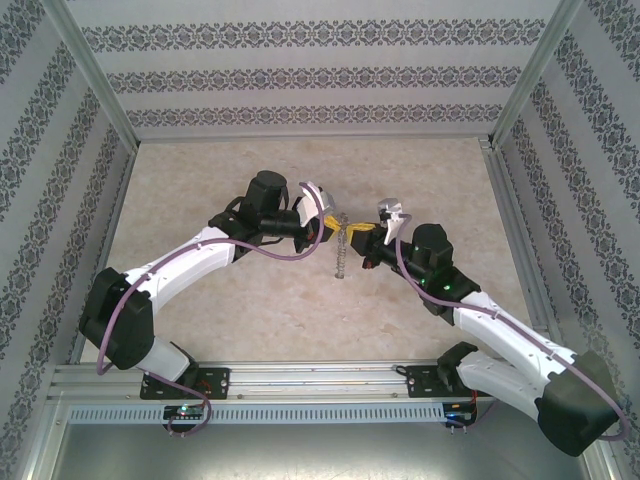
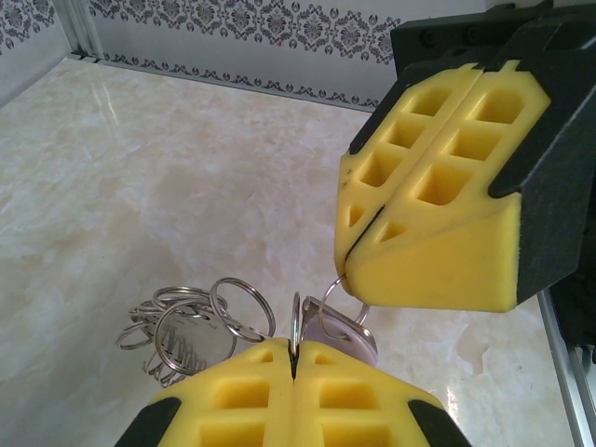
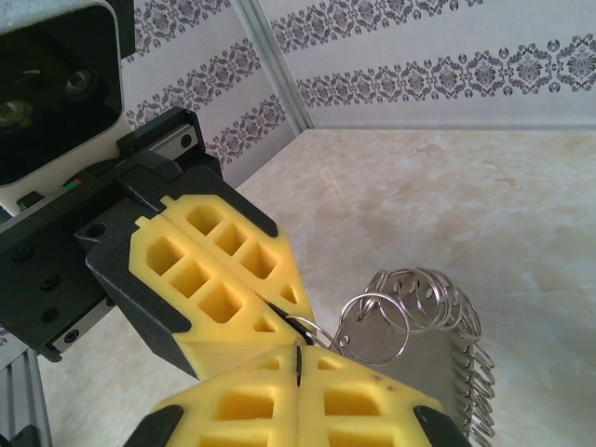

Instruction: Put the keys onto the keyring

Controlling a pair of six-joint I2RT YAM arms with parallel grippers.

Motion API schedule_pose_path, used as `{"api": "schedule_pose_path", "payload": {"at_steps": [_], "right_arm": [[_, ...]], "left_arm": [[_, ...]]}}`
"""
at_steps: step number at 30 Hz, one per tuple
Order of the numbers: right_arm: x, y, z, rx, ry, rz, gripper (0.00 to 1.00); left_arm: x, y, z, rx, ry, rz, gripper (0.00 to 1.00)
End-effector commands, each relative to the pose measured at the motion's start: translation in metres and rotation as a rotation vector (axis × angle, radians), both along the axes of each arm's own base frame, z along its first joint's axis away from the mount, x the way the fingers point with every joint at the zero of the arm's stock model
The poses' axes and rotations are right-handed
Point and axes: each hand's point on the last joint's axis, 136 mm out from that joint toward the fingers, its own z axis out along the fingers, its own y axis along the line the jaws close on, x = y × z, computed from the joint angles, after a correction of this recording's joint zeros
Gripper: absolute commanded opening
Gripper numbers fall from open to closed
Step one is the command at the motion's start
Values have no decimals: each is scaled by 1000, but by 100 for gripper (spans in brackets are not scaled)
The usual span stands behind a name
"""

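Observation:
Both grippers meet tip to tip above the middle of the table. My left gripper (image 1: pixel 328 222) (image 2: pixel 294 358) is shut on a thin silvery ring (image 2: pixel 297 326) seen edge-on. The key's lilac head (image 2: pixel 349 337) sits just behind my left fingers, its blade hidden. A small wire loop (image 2: pixel 328 296) passes through that head and runs into my right gripper (image 1: pixel 366 240) (image 2: pixel 343 270) (image 3: pixel 296 358), which is shut on it. The keyring (image 1: pixel 342 258) (image 2: pixel 186 328) (image 3: pixel 421 317), a bunch of silvery rings along a metal plate, hangs below and beside the fingertips.
The marble-patterned tabletop (image 1: pixel 240 300) spreads all around the arms. Patterned walls with aluminium posts (image 1: pixel 95 75) close in the left, back and right sides. A metal rail (image 1: pixel 300 378) with the arm bases runs along the near edge.

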Motion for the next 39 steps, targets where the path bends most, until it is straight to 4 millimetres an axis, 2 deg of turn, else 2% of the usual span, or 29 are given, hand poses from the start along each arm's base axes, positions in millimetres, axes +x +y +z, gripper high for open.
{"api": "schedule_pose_path", "payload": {"at_steps": [1, 14, 26, 39], "right_arm": [[2, 5, 25, 21, -83, 8, 0], [11, 1, 23, 13, -82, -23, 0], [19, -16, 5, 3, -38, -78, 0], [17, -11, -11, -6, 10, -47, 0]], "left_arm": [[-4, -9, 20, -30, -31, -25, 0], [-7, -11, 22, -33, -34, -39, 0], [-10, -10, 32, -60, -57, -40, 0], [-8, -10, 39, -88, -77, -24, 0]]}}
